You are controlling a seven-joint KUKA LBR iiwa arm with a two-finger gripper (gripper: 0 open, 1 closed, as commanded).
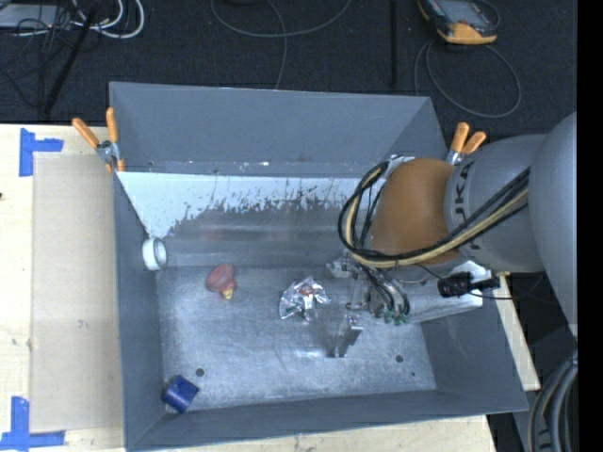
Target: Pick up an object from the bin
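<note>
The hand (pixel 346 333) hangs low over the grey floor of the bin (pixel 283 130), right of centre, on the arm (pixel 528 205) that enters from the right under a brown-orange cover (pixel 410 205) and looped cables. Whether the hand is spread or pressed together cannot be told from this angle. Just left of it lies the nearest thing, a crumpled ball of silver foil (pixel 303 299), shiny and irregular, with sharp creases and bright glints; it rests on the floor near the middle. Further left sits a small reddish lump (pixel 221 281) with a yellowish edge. A white cylinder (pixel 154 252) lies against the left wall, and a blue block (pixel 179 394) lies in the near left corner.
</note>
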